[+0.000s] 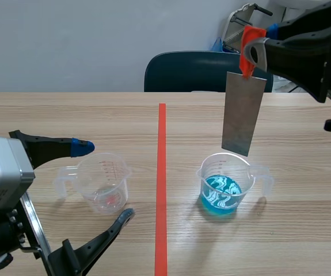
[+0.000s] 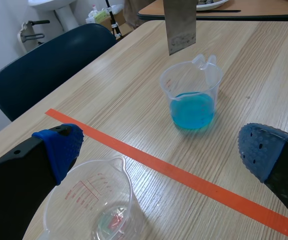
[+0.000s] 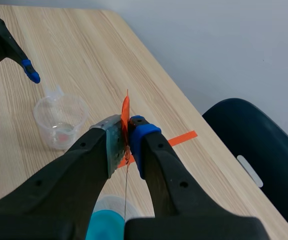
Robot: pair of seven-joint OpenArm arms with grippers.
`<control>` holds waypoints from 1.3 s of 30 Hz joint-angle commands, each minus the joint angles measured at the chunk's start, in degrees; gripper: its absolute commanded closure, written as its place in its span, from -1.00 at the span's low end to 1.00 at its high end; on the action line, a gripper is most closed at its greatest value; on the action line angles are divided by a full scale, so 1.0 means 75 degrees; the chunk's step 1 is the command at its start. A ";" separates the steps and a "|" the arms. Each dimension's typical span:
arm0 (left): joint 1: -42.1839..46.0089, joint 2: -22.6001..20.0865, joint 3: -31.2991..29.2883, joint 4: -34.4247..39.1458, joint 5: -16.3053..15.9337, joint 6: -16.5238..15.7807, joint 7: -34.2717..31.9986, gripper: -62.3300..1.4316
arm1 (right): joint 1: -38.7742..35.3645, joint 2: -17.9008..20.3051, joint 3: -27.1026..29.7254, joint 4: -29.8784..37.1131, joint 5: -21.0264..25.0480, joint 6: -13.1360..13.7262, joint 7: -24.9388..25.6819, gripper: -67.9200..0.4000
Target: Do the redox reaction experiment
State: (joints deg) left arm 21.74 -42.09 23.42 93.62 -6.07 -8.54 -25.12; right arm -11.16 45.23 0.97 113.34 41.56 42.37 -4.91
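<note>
We see the left gripper [image 2: 162,149] with thick black fingers tipped in blue dotted pads [image 2: 58,150] (small round holes in the shells behind). Behind it sits a silver-grey block [image 1: 1,167]. The right gripper [image 3: 127,137] pairs one blue pad with a grey one.

The sheet [image 1: 243,112] is dull, smooth grey metal. The cup of blue liquid [image 1: 225,181] and the other cup [image 1: 103,183] are clear, glossy plastic. The table [image 1: 67,115] shows pale, matt wood grain.
</note>
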 commanded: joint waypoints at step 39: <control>-0.0047 0.0023 -0.0041 0.0134 -0.0044 0.0038 -0.0105 -1.00 | 0.0050 -0.0111 -0.1408 -0.1510 -0.1376 0.0047 0.1743 0.96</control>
State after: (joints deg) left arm 21.74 -42.09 23.42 93.62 -6.07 -8.54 -25.12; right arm -11.18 44.99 -9.23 101.95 30.76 42.30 7.38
